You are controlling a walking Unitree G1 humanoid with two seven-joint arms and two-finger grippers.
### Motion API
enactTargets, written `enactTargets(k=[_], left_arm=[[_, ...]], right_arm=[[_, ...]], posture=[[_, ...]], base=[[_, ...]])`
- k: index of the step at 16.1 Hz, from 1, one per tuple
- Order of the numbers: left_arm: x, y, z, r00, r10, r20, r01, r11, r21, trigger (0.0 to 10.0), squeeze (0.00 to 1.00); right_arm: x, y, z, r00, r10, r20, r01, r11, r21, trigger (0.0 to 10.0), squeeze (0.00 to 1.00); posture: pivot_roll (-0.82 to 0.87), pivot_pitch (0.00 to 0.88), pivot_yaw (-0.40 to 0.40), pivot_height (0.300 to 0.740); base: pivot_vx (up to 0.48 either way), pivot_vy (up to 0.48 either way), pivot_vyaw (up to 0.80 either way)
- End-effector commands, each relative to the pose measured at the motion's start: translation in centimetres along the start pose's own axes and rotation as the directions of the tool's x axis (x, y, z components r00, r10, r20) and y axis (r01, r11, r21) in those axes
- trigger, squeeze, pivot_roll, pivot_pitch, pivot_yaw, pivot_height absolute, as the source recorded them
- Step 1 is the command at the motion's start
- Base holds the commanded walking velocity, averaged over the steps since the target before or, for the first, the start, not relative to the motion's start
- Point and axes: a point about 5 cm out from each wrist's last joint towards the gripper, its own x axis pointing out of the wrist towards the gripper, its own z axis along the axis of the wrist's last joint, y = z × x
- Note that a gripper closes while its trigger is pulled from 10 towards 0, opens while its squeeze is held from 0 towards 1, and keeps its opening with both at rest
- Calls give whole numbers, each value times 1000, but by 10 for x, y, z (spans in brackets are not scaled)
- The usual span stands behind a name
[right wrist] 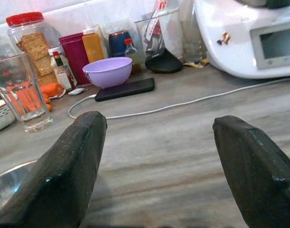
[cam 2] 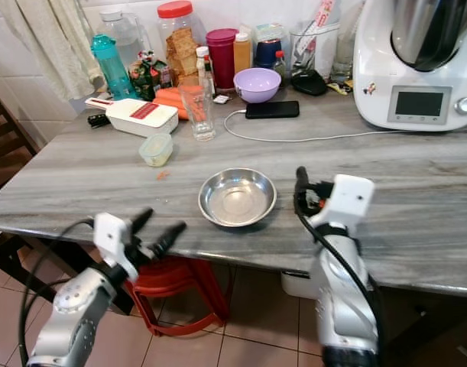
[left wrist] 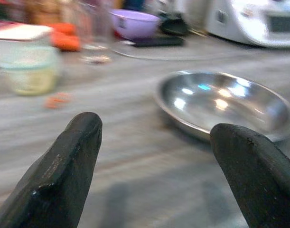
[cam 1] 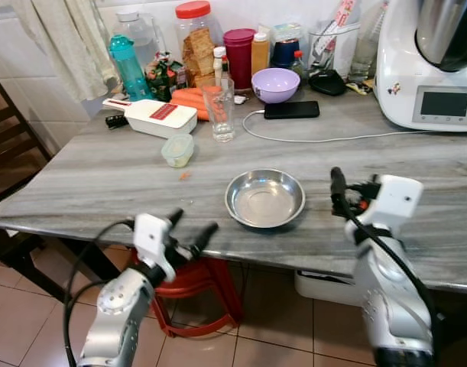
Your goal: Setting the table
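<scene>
While both arms reach toward the near edge of the grey marble table (cam 1: 103, 180), one steel bowl (cam 1: 265, 198) sits at the centre of the scene, empty, on the tabletop close to that edge.

Left to right, the table carries: one teal bottle (cam 1: 128, 67) at 11 o'clock from the bowl; one white slicer with a red panel (cam 1: 151, 116); one small lidded tub (cam 1: 177, 150) at 10 o'clock, its contents pale and unclear; several carrots (cam 1: 190, 102); one clear drinking glass (cam 1: 218, 110), empty, at 11 o'clock; one red-lidded jar (cam 1: 196, 42) holding brown crackers; one maroon canister (cam 1: 238, 57); one lilac bowl (cam 1: 275, 84) at 12 o'clock, contents hidden; one black phone (cam 1: 292, 109) with one white cable (cam 1: 325, 139) plugged in; one white kitchen machine (cam 1: 428, 65) at 1 o'clock.

Left gripper (cam 1: 190, 233) hangs over the tabletop just inside the near edge at 8 o'clock from the steel bowl, fingers (left wrist: 59, 175) spread apart, nothing between them. Right gripper (right wrist: 159, 166) is over the tabletop at 3 o'clock, just beside the bowl, fingers (right wrist: 64, 175) likewise apart and empty.
</scene>
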Motion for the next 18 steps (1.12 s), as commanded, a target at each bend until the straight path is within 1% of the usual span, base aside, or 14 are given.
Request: enactTargets(k=[1,2,3,4,5,6,7,9,10,11,15,16,17,18], left_arm=[[-3,13,2,997,81,10,-81,997,6,10000,0],[-4,16,1,993,118,-2,-118,993,23,10000,0],[-4,18,1,990,141,4,-142,990,16,10000,0],[-4,20,2,986,168,9,-169,985,27,10000,0],[-4,24,2,978,210,10,-211,977,15,10000,0],[-4,26,-2,971,239,-20,-238,971,31,10000,0],[-4,29,-9,951,304,-64,-302,953,39,10000,0],[-4,29,-11,938,340,-69,-336,940,52,10000,0],[-4,29,-11,934,352,-67,-349,935,59,10000,0],[-2,27,-11,929,365,-62,-360,930,72,10000,0],[3,26,-8,921,386,-43,-382,920,86,10000,0],[4,26,-7,921,388,-38,-383,919,90,10000,0],[5,26,-7,919,393,-39,-388,917,97,10000,0],[5,26,-7,918,394,-40,-389,916,96,10000,0]], right_arm=[[-5,2,4,999,22,30,-21,1000,-18,10000,1000],[-13,-3,2,1000,12,28,-9,995,-100,10000,1000],[-16,-4,0,1000,12,23,-9,990,-140,10000,1000],[-19,-4,-4,1000,22,3,-21,990,-143,10000,1000],[-22,-2,-6,999,44,-6,-44,990,-134,10000,855],[-23,-5,-4,1000,7,23,-4,992,-129,10000,0],[-22,-10,-4,999,-43,19,46,987,-154,10000,0],[-21,-14,-12,996,-93,-16,88,977,-193,10000,0],[-20,-14,-13,996,-89,-19,83,978,-193,10000,0],[-21,-15,-16,996,-88,-27,83,989,-126,10000,0],[-20,-11,-18,997,-74,-31,68,983,-168,10000,0],[-21,-8,-19,998,-49,-44,42,988,-146,10000,0],[-22,-4,-18,999,-23,-35,20,997,-78,10000,0],[-21,-3,-17,999,-23,-33,21,998,-61,10000,0]], posture=[[-78,20,118,740],[-77,20,109,740],[-79,21,109,740],[-79,21,110,740],[-79,20,110,740],[-79,20,110,740],[-77,15,108,740],[-75,13,108,740],[-74,12,108,740],[-71,10,106,740],[-73,1,106,740],[-74,1,106,740],[-73,0,106,740],[-73,0,106,740]], base=[[0,0,0],[0,0,0],[0,0,0],[0,0,0],[0,0,0],[0,0,0],[0,0,0],[0,0,0],[0,0,0],[0,0,0],[0,0,0],[0,0,0],[0,0,0],[0,0,0]])
